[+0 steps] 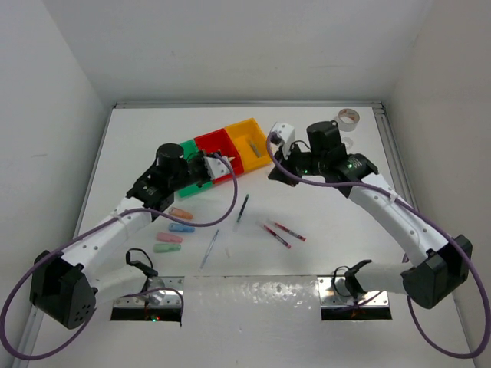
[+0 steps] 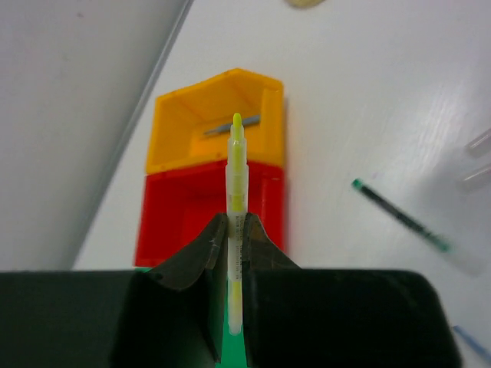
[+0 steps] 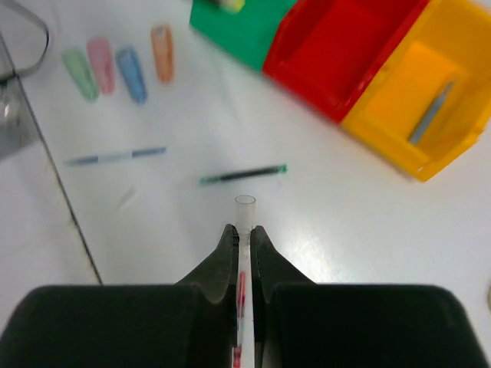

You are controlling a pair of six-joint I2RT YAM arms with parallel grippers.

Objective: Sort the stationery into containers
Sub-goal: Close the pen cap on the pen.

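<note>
Left claw (image 2: 236, 224) grips yellow highlighter (image 2: 237, 165), long axis aimed across red bin (image 2: 176, 222) at yellow-orange bin (image 2: 178, 149) ahead; right claw (image 3: 243, 232) grips a pen (image 3: 245, 205)

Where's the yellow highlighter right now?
In the left wrist view, the yellow highlighter is clamped in the left gripper, over the red bin, with its tip pointing toward the yellow-orange bin.

Both arms (image 1: 107, 230) are white with black joints (image 1: 170, 157) and bases (image 1: 65, 293), trailing looped purple cables (image 1: 234, 188).
</note>
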